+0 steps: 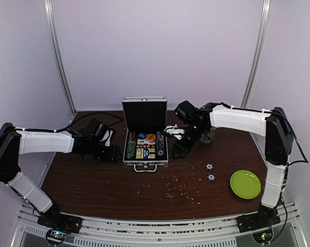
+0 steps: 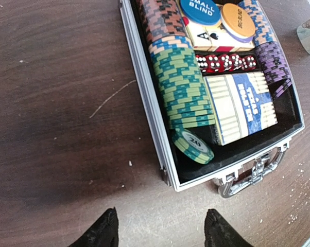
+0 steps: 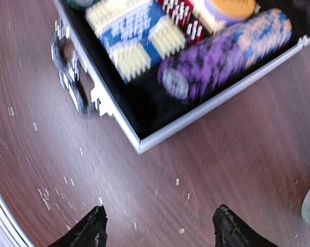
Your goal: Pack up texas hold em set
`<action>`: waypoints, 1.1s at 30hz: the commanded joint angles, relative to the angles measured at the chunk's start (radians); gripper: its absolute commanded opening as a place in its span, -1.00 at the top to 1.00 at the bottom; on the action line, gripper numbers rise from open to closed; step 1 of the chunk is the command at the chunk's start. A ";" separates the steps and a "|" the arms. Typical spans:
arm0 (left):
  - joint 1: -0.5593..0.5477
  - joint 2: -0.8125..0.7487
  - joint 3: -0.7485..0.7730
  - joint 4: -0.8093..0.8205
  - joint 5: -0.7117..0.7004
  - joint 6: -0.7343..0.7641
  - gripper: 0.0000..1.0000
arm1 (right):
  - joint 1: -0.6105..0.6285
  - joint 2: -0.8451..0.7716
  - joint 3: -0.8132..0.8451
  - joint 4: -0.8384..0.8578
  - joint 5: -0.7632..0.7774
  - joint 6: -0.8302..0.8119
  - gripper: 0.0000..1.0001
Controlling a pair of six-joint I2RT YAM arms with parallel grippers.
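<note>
Since two loose chips [image 1: 209, 166] lie on the desk [image 1: 93, 185] near the green plate [image 1: 245, 184], we send the wide, empty right hand [image 3: 160, 218] for them first, while the left hand [image 2: 161, 221], equally wide and empty, waits beside the open case [image 1: 125, 153] mid-desk to fold down its upright lid [image 1: 144, 114].

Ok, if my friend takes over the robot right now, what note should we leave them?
The left gripper is open and empty, over the table left of the small silver aluminium case.
The right gripper is open and empty, near the case's front right corner.
Packed: rows of poker chips, red dice, blue-cream card deck, a blue disc and an orange disc.
Still out: two dark white-edged chips on the table beside the lime green plate.
Left to do: put those two in, then shut the upright lid.
</note>
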 commanded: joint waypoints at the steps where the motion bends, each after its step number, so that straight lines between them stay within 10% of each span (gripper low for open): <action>1: 0.007 -0.062 -0.005 -0.050 -0.044 0.022 -0.18 | -0.044 -0.100 -0.182 -0.030 0.038 -0.069 -0.35; 10: 0.006 -0.088 -0.015 -0.061 -0.055 0.024 -0.18 | -0.215 -0.227 -0.403 -0.043 0.125 -0.122 -0.28; 33: -0.003 -0.096 -0.044 -0.042 -0.064 0.008 -0.17 | -0.260 -0.029 -0.272 -0.115 0.124 -0.151 -0.29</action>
